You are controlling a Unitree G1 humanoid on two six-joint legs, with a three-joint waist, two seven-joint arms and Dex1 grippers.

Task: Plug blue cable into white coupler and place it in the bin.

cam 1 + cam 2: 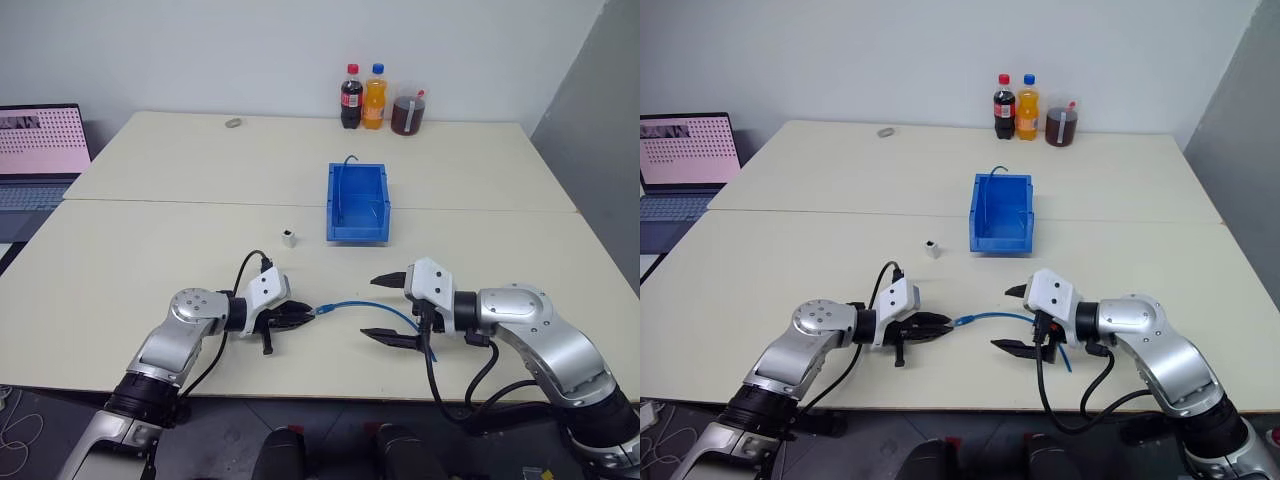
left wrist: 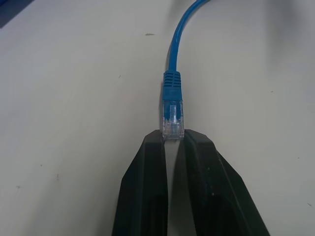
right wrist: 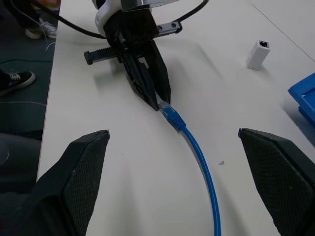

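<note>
Left wrist view shows the left gripper (image 2: 172, 140) closed on the clear plug tip of the cable (image 2: 173, 93); the cord is light and limp, so grip the rigid plug. Right gripper (image 1: 388, 307) hangs wide open, empty, astride the cord; coupler (image 1: 288, 238) stands at 9 o'clock of the bin (image 1: 358, 231).

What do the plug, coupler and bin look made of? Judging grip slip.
Plug: clear hard plastic; contacts show through. Coupler: white plastic, matte by the look. Bin: blue plastic, slightly glossy, moulded walls. All likely smooth.
</note>
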